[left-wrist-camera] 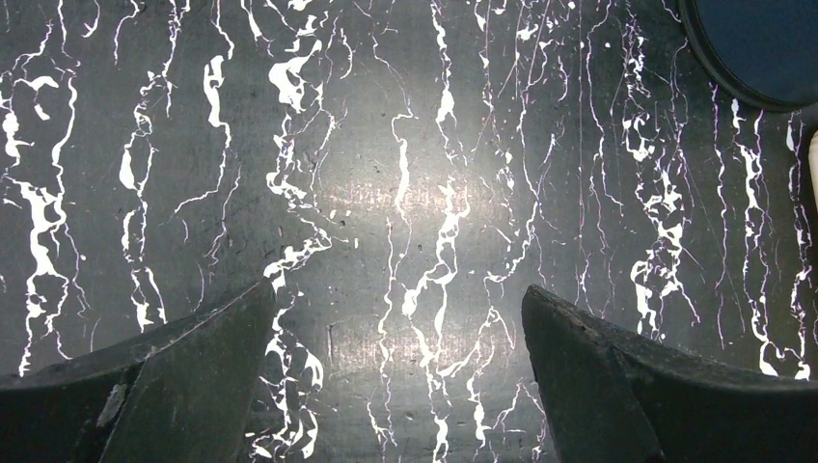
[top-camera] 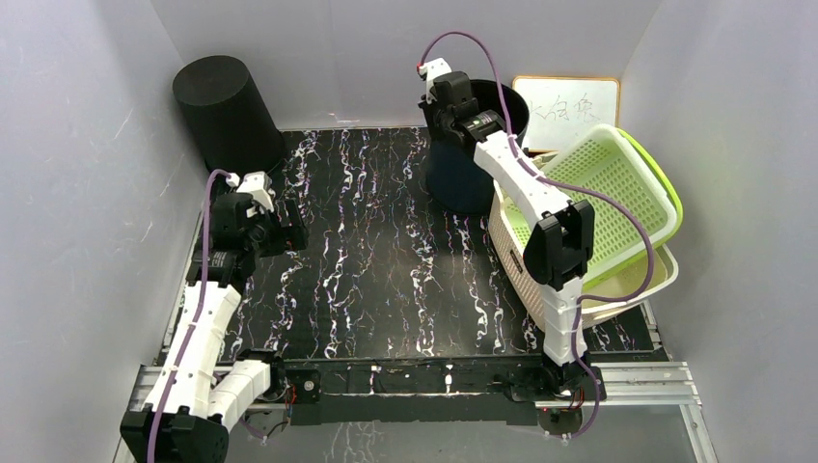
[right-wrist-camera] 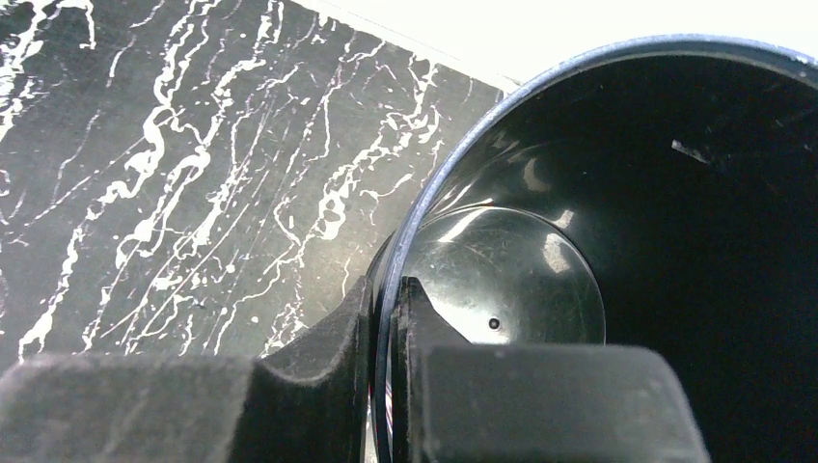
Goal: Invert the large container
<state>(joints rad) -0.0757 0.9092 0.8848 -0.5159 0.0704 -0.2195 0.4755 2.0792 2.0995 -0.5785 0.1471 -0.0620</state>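
A black table veined with white sits between pale walls. On its far side the large container, a dark round bin, stands upright with its mouth up, just beside a green basket. The right gripper is clamped on the container's rim, one finger inside and one outside, while the left gripper hangs over bare table with its fingers spread wide.

Lab test cell — grey walls, marbled table.
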